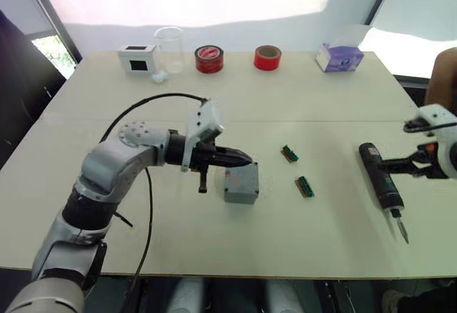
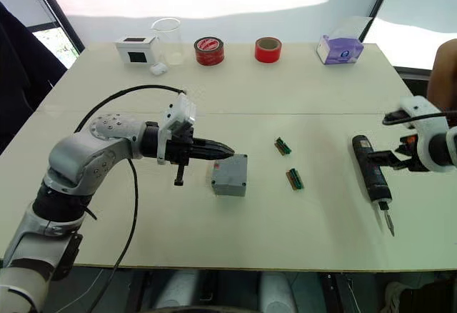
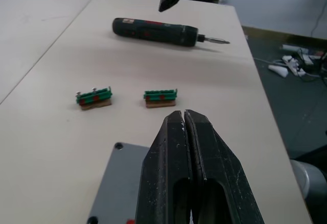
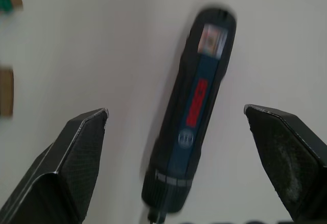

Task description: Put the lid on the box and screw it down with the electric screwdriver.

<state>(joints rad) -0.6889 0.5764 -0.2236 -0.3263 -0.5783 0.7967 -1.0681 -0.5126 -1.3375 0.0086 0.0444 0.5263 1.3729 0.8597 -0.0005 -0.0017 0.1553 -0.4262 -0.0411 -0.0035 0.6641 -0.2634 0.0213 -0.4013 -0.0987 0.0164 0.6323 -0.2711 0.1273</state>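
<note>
the left gripper (image 3: 184, 119), black fingers pressed together, hovers over the small grey cast-metal box (image 1: 240, 184) near the table's (image 1: 214, 249) middle. the right gripper (image 4: 176, 132), fingers spread wide, straddles the dark pen-shaped electric screwdriver (image 1: 380, 180) lying flat at the right, beyond two green connector strips (image 1: 289, 153).
</note>
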